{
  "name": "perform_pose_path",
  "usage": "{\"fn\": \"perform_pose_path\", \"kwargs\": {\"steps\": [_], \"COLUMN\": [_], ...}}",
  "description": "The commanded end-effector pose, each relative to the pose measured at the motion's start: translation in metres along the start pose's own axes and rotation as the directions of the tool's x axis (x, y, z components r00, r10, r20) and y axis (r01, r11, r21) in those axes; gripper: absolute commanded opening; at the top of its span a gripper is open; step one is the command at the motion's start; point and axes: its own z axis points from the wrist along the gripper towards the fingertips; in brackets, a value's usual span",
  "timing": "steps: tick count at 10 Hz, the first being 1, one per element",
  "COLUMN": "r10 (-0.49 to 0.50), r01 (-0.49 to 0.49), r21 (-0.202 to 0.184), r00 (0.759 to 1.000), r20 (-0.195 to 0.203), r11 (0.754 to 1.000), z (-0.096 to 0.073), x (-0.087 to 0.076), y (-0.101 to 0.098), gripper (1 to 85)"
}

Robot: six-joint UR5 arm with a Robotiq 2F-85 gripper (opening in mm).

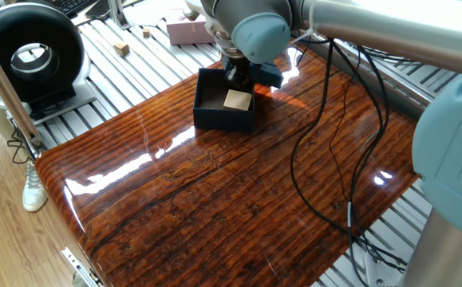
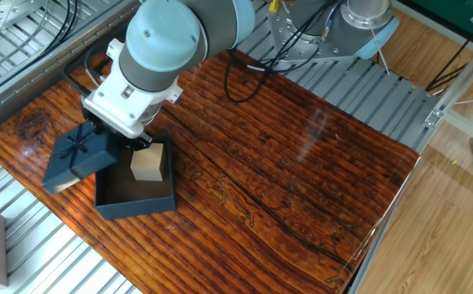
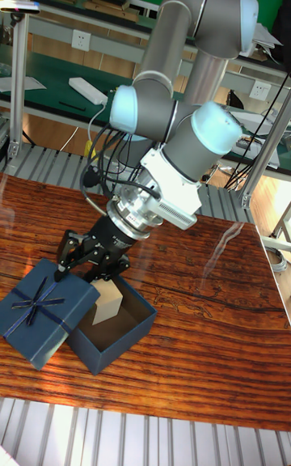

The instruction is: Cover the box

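Note:
The box [image 1: 223, 119] [image 2: 138, 206] [image 3: 93, 353] is a small navy square, open on top, with a tan block [image 1: 237, 100] [image 2: 148, 162] [image 3: 107, 302] inside. It stands on the glossy wooden table. Its navy lid [image 2: 73, 159] [image 3: 36, 312] with a bow hangs tilted just beside the box, slightly off the table. My gripper [image 2: 115, 142] [image 3: 81, 272] is partly closed on the lid's edge nearest the box. In one fixed view the gripper [image 1: 238, 76] and the arm's wrist hide most of the lid [image 1: 269, 74].
A pale pink gift box [image 1: 187, 32] and small wooden blocks [image 1: 121, 49] lie on the slatted metal bench beyond the table. A black round device [image 1: 27, 52] stands at the left. Black cables [image 1: 318, 159] trail across the tabletop's right half.

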Motion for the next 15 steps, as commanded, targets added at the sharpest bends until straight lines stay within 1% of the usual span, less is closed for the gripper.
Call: {"fn": "perform_pose_path", "kwargs": {"steps": [1, 2, 3, 5, 6, 7, 8, 9, 10, 11, 12, 13, 15], "r10": [0.007, 0.011, 0.014, 0.018, 0.015, 0.016, 0.019, 0.017, 0.015, 0.014, 0.006, 0.005, 0.004], "r01": [-0.008, -0.011, -0.015, -0.02, -0.017, -0.018, -0.02, -0.017, -0.014, -0.014, -0.006, -0.006, -0.005], "r21": [-0.008, -0.016, -0.019, -0.02, -0.023, -0.033, -0.048, -0.04, -0.026, -0.018, 0.0, 0.005, 0.015], "r00": [1.0, 1.0, 0.999, 0.998, 0.998, 0.999, 1.0, 1.0, 1.0, 1.0, 0.999, 0.999, 0.999], "r20": [-0.024, -0.024, -0.036, -0.067, -0.067, -0.046, -0.017, -0.012, 0.006, 0.021, 0.037, 0.047, 0.054], "r11": [1.0, 1.0, 1.0, 1.0, 1.0, 0.999, 0.999, 0.999, 1.0, 1.0, 1.0, 1.0, 1.0], "z": [-0.017, -0.017, -0.022, -0.037, -0.037, -0.033, -0.027, -0.022, -0.014, -0.004, 0.006, 0.012, 0.017], "x": [0.0, -0.001, -0.001, -0.002, -0.004, -0.01, -0.02, -0.023, -0.026, -0.028, -0.029, -0.029, -0.03], "y": [0.0, 0.001, 0.001, -0.001, -0.002, 0.001, 0.007, 0.006, 0.005, 0.006, 0.004, 0.006, 0.005], "gripper": [47.0, 46.3, 45.7, 41.7, 41.0, 45.0, 50.0, 50.7, 50.7, 50.7, 50.7, 50.7, 50.7]}}
